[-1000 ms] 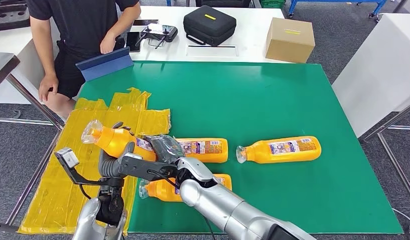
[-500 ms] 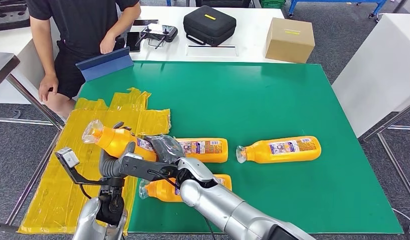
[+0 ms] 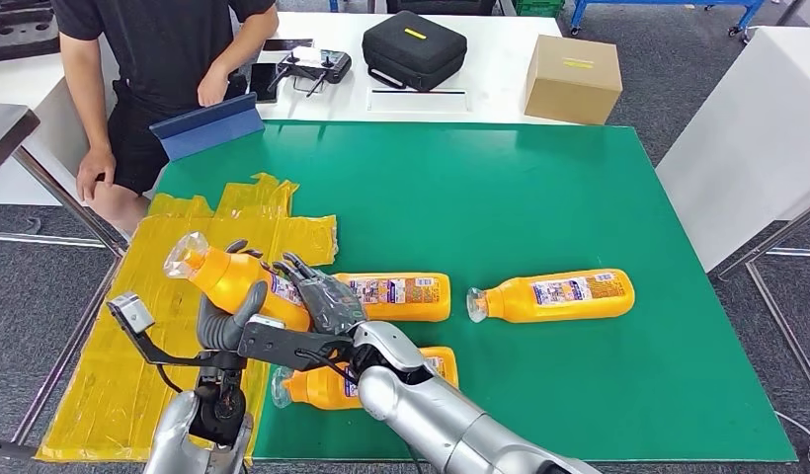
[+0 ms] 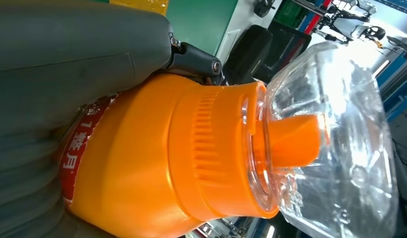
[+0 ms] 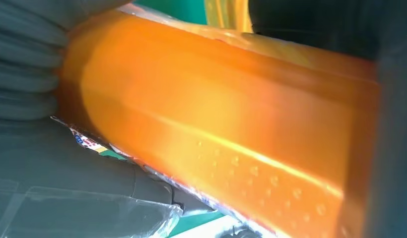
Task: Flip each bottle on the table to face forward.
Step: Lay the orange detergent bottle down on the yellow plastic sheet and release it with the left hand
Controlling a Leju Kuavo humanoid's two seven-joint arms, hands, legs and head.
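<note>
Holding the lifted orange bottle point(image 3: 245, 280) up off the green mat point(image 3: 539, 197), the left hand point(image 3: 226, 318) has its thumb and fingers wrapped round the shoulder just below the cap, which the left wrist view shows up close with the clear cap cover sticking out past the grip. The bottle's long axis runs cap-up-and-away to the robot's left, body slanting down toward the middle of the mat. The right hand point(image 3: 317, 296) sits right on the lower body, on the label end, so both hands are on the same bottle, left at the neck, right at the base. Compared with a second ago the right hand's fingers have fanned out and lifted a bit; I can't tell if it's still gripping or just resting on it. The bottle nearest the robot point(image 3: 366, 380) looks nudged slightly. Two more bottles lie flat on the mat beyond it, one touching distance behind point(image 3: 401, 294), one well off to the right point(image 3: 554, 294), both caps pointing left.
</note>
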